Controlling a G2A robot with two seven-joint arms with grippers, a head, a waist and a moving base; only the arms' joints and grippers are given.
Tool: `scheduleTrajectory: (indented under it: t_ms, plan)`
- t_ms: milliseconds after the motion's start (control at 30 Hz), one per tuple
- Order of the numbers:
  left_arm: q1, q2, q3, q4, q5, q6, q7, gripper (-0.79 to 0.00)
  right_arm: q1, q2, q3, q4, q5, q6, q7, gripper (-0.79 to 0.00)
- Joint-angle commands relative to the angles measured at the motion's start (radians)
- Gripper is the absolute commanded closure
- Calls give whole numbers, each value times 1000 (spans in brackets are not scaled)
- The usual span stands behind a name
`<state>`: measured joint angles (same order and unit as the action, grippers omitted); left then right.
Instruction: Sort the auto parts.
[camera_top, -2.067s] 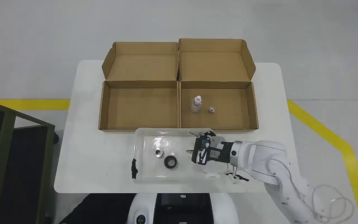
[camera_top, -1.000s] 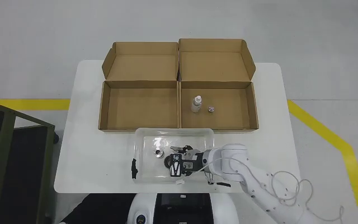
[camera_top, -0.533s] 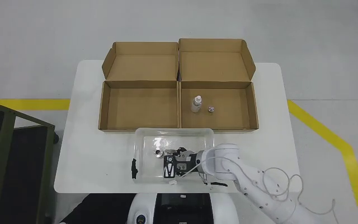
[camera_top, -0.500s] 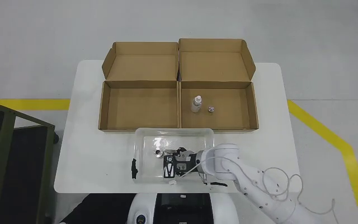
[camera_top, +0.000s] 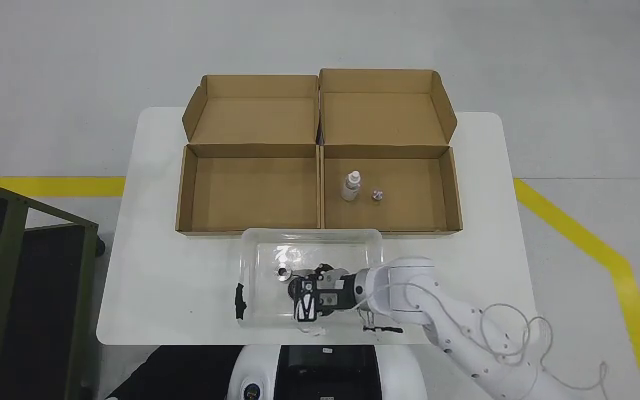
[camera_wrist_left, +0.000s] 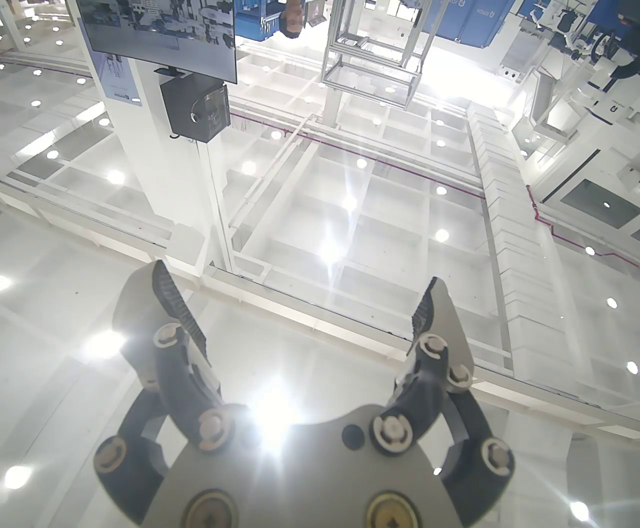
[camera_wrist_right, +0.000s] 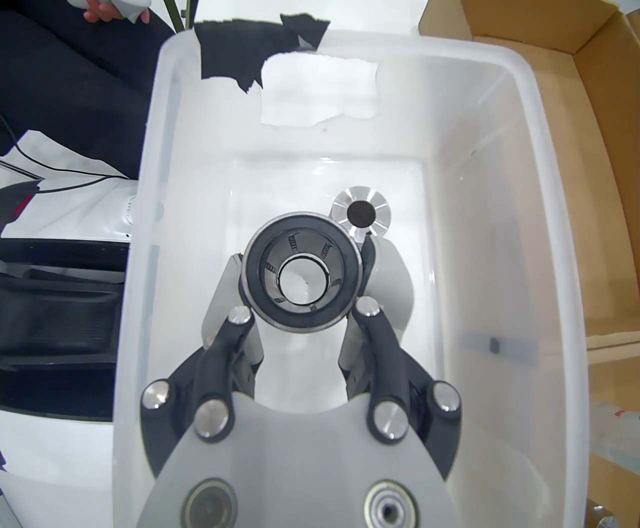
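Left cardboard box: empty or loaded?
Empty: left cardboard box floor is bare; bottle and small metal part sit in the right box.

Top overhead, right near bin (camera_wrist_right: 500, 175), left upward

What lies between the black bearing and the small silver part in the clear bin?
In the right wrist view, one fingertip of the right gripper stands there, against the black bearing and close beside the small silver part.

The walls of the clear bin (camera_wrist_right: 147, 260) leave narrow room either side of the right gripper's (camera_wrist_right: 303, 260) fingers (camera_wrist_right: 395, 285). A silver part (camera_wrist_right: 361, 214) lies just ahead, beside the clamped black bearing (camera_wrist_right: 255, 280). The bin's top is open.
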<state>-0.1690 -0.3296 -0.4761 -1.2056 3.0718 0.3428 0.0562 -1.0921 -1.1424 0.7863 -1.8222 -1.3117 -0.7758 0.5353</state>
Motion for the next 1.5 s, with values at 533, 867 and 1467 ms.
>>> scheduleTrajectory:
  t_ms: [533, 867, 1467]
  plan:
    - [0, 0, 0, 0, 0, 0, 0, -785, -141, 54, 245, -147, 85, -10, -173, 0]
    - [0, 0, 0, 0, 0, 0, 0, -785, -183, 72, 378, -161, 232, -56, -304, 0]
    - [0, 0, 0, 0, 0, 0, 0, -785, -294, 100, 613, -162, 419, -142, -488, 0]
